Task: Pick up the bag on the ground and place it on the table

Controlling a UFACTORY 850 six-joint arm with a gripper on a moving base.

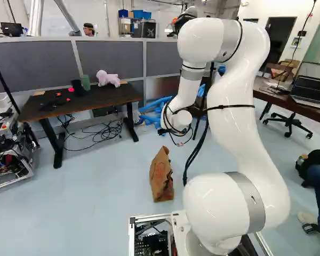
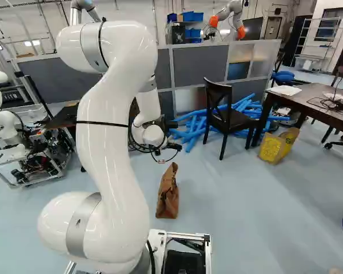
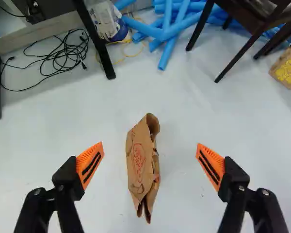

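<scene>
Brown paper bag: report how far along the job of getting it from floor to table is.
Done so far: the pincer is open and aimed down at the brown paper bag. In hand: seemingly the approach; the bag stands ungripped on the floor. Left: closing on it, lifting it and placing it, perhaps on the dark table at the left of the left base view.

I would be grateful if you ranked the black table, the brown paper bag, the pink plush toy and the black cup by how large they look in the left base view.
1. Black table
2. Brown paper bag
3. Pink plush toy
4. Black cup
</scene>
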